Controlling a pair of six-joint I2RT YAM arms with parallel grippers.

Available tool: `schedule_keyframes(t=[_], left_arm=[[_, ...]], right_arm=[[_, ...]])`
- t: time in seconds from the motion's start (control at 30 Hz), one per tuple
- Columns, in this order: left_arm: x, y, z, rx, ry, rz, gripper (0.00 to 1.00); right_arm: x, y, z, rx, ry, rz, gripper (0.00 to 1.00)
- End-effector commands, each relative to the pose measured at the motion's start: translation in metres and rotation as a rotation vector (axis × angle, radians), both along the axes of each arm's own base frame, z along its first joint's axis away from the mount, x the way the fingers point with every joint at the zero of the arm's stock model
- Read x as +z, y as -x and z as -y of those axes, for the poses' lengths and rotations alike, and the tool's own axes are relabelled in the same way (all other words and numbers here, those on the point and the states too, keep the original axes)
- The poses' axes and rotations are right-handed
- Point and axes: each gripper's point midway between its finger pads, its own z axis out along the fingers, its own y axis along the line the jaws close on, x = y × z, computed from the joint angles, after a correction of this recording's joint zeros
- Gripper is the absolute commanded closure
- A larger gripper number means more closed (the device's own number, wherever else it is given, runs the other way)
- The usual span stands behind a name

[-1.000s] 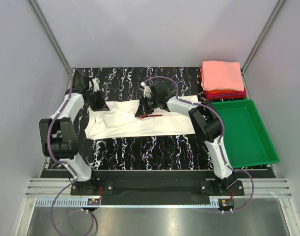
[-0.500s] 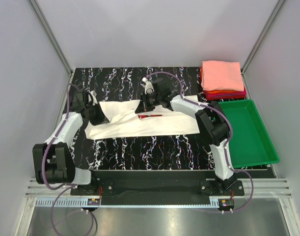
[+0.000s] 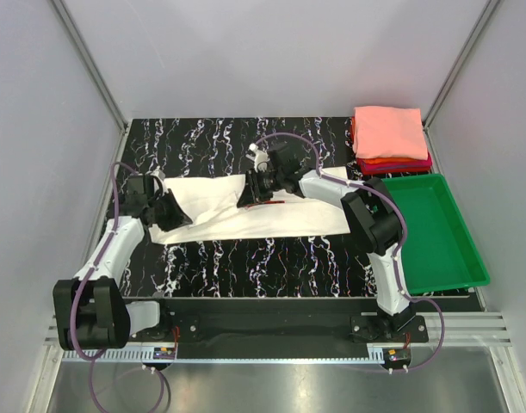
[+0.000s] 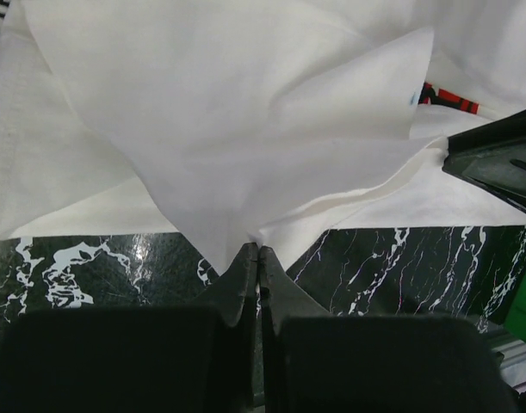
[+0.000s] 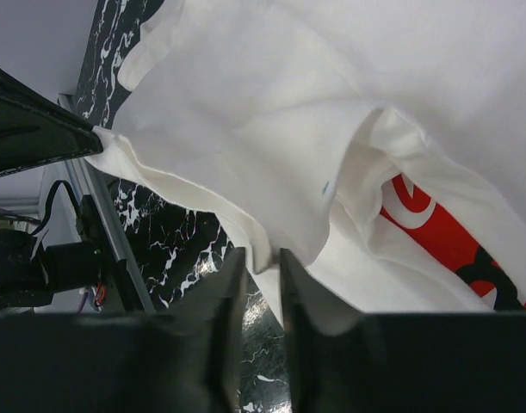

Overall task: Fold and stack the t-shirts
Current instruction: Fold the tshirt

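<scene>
- A cream-white cotton t-shirt (image 3: pixel 245 215) lies stretched across the middle of the black, white-veined table (image 3: pixel 245 262), running from near the left edge towards the right side.
- The left claw (image 3: pixel 175 212) sits at the shirt's left end. In its wrist view the left claw (image 4: pixel 259 251) has its two fingers pressed tight together on a pointed corner of the cloth, and the cloth fans out from that pinch.
- The right claw (image 3: pixel 250 194) is over the middle of the shirt's width, about mid-length. In its wrist view the right claw (image 5: pixel 260 258) shows only a narrow slit between the fingers, with a folded edge of the shirt loose at the fingertips.
- The shirt's red print (image 5: pixel 426 228) is mostly buried under folds, so I see only a curved red patch with black marks. From above it is no more than a thin red sliver (image 3: pixel 275 203).
- A stack of folded cotton t-shirts (image 3: pixel 387 133) stands at the far right corner, salmon-pink on top. Only the edges of the orange, red and dark layers below it show.
- A green rectangular plastic tray (image 3: pixel 456 219) lies along the right edge, just beside the stack on its near side.
</scene>
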Motion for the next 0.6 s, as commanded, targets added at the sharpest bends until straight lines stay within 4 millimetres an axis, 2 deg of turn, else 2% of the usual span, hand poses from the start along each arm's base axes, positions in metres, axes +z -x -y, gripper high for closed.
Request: schedule_keyframes(t=[0.0, 0.13, 0.23, 0.33, 0.47, 0.57], left_arm=[[0.004, 0.0, -0.002, 0.025, -0.007, 0.037, 1.0], [-0.001, 0.009, 0.003, 0.016, 0.025, 0.014, 1.0], [-0.007, 0.018, 0.005, 0.013, 0.034, -0.004, 1.0], [-0.014, 0.026, 0.005, 0.018, 0.033, -0.019, 1.0], [-0.029, 0.035, 0.002, 0.035, 0.021, -0.065, 1.0], [-0.029, 0.032, 0.003, 0.04, 0.026, -0.072, 1.0]], right_arm=[[0.019, 0.015, -0.005, 0.062, -0.046, 0.041, 0.64], [0.02, 0.016, 0.0, 0.026, -0.03, 0.055, 0.55], [0.021, 0.014, 0.008, -0.049, -0.002, 0.031, 0.53], [0.014, 0.008, 0.019, -0.207, 0.046, -0.036, 0.54], [-0.001, 0.019, 0.024, -0.302, 0.063, -0.198, 0.55], [-0.006, 0.026, 0.024, -0.335, 0.099, -0.222, 0.55]])
